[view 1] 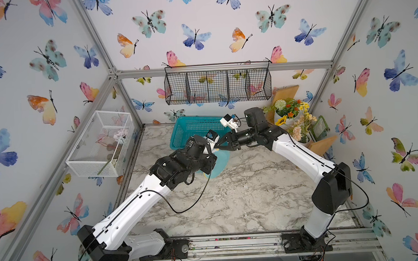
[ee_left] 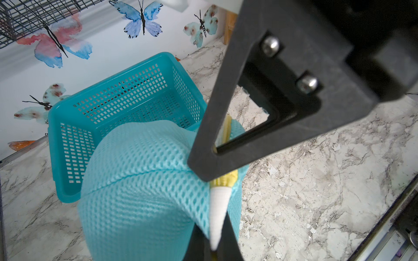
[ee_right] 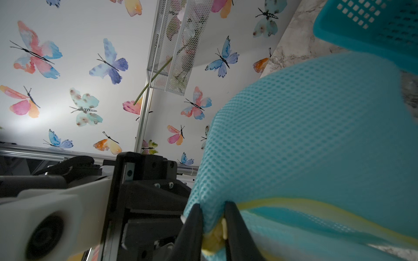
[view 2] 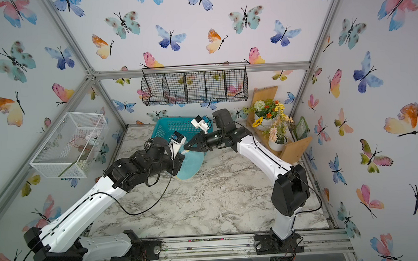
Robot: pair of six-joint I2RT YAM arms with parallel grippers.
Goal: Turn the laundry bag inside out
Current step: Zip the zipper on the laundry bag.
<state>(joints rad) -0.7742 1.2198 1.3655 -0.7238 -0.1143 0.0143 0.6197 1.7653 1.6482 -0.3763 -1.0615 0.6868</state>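
The laundry bag (ee_left: 140, 180) gripped tight by left hand (ee_left: 213, 239) and by right hand (ee_right: 212, 210)

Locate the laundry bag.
In both top views the laundry bag is just in front of the teal basket, gripped by the left gripper and right gripper.

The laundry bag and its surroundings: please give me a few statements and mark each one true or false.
1. The bag lies inside the teal basket. False: it is held outside the basket.
2. The left end effector and the right end effector both grip the bag. True.
3. The bag's piping is yellow. True.
4. The black wire basket stands on the table. False: it hangs on the back wall.
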